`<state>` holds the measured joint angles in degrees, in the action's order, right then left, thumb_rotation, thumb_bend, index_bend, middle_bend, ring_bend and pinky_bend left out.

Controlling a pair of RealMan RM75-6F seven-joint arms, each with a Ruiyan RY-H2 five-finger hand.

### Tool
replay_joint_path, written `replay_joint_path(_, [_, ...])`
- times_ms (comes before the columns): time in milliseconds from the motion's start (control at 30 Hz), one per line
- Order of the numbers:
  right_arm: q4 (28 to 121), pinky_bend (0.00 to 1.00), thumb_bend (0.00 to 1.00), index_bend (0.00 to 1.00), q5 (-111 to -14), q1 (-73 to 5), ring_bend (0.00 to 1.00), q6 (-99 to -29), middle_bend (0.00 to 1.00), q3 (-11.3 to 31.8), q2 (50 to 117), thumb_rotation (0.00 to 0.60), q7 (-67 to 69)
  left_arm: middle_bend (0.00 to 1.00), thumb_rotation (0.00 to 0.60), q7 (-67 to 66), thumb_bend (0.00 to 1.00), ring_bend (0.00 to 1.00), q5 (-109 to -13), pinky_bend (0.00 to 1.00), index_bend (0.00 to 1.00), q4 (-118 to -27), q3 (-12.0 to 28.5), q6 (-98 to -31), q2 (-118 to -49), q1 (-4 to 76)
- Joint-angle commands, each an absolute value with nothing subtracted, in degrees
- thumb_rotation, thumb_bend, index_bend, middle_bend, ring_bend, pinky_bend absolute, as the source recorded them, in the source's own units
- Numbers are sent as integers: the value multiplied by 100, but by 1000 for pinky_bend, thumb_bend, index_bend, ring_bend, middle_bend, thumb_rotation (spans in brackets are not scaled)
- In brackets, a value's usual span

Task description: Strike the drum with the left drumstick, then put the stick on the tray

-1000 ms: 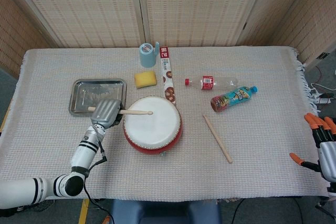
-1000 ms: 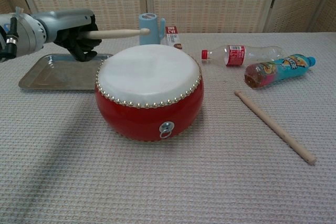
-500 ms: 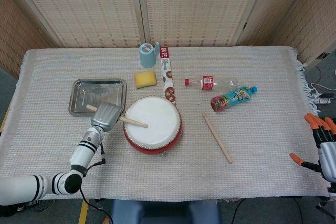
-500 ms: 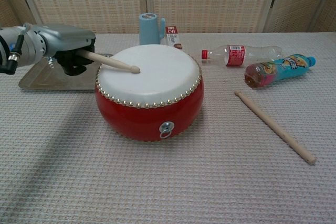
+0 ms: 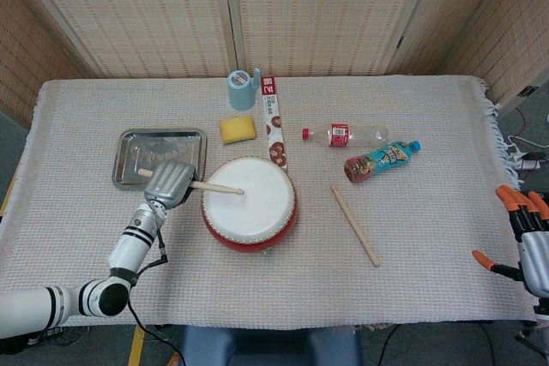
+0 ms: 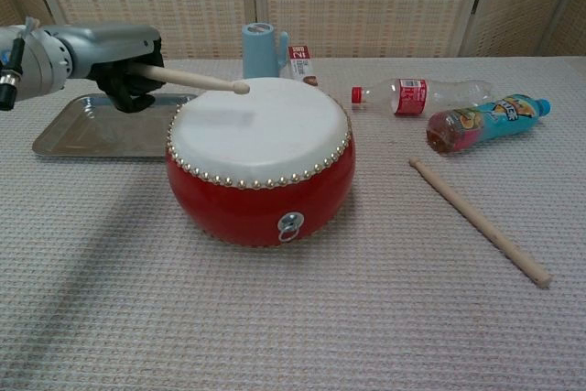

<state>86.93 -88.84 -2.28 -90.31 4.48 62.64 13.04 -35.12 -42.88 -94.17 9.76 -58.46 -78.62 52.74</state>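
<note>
Left robot hand (image 6: pixel 124 75) grips the left drumstick (image 6: pixel 192 79), whose tip has lifted off the drum (image 6: pixel 261 157) skin since the strike half a second ago; strike likely done, tray (image 6: pixel 110 125) placement pending; right robot hand (image 5: pixel 525 242) idle, fingers spread.

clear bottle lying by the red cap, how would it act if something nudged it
The clear bottle lies on its side on the woven cloth, so a nudge across its length would probably set it rolling. It looks empty, so likely light and easily shoved. The teal bottle lies close beside it and might stop it.
</note>
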Motion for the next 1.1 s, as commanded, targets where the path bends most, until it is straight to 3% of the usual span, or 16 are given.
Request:
replay_joint_path(33, [8696,0,21,0,-8875,-212,0,-9045,55,444,6258,600,1305,1000,600,-4441,862,981,-4172,965,980,-9003,483,-5755,-8056,5473])
replay_joint_path(100, [8699,0,22,0,-8879,-207,0,-9055,55,444,6257,600,1303,1000,600,-4359,862,981,-4012,965,980,-9085,550,-5720,-7999,5454])
replay_joint_path(267, [8727,0,21,0,-8898,-209,0,-9072,55,449,6249,600,1274,1000,600,-2852,863,981,-3799,965,979,-9486,1158,-5009,-7429,5216])
replay_joint_path(433, [8775,0,21,0,-8912,-215,0,-9064,55,443,6239,600,1223,1000,600,-1973,862,980,-4095,964,977,-9095,1428,-4829,-7198,5024])
replay_joint_path(733, [8824,0,21,0,-8899,-200,0,-9064,55,436,6226,600,1164,1000,600,-1699,862,970,-3900,953,965,-7456,1234,-4353,-7645,5064])
replay_joint_path(933, [8847,0,22,0,-8896,-241,0,-8995,55,440,6238,600,1117,999,600,-1791,863,928,-4146,928,939,-6357,978,-3908,-8091,5202])
replay_joint_path(1100, [8884,0,22,0,-8871,-248,0,-8978,55,449,6232,600,1064,965,600,-1505,862,884,-4437,895,919,-5742,1003,-3503,-8384,5309])
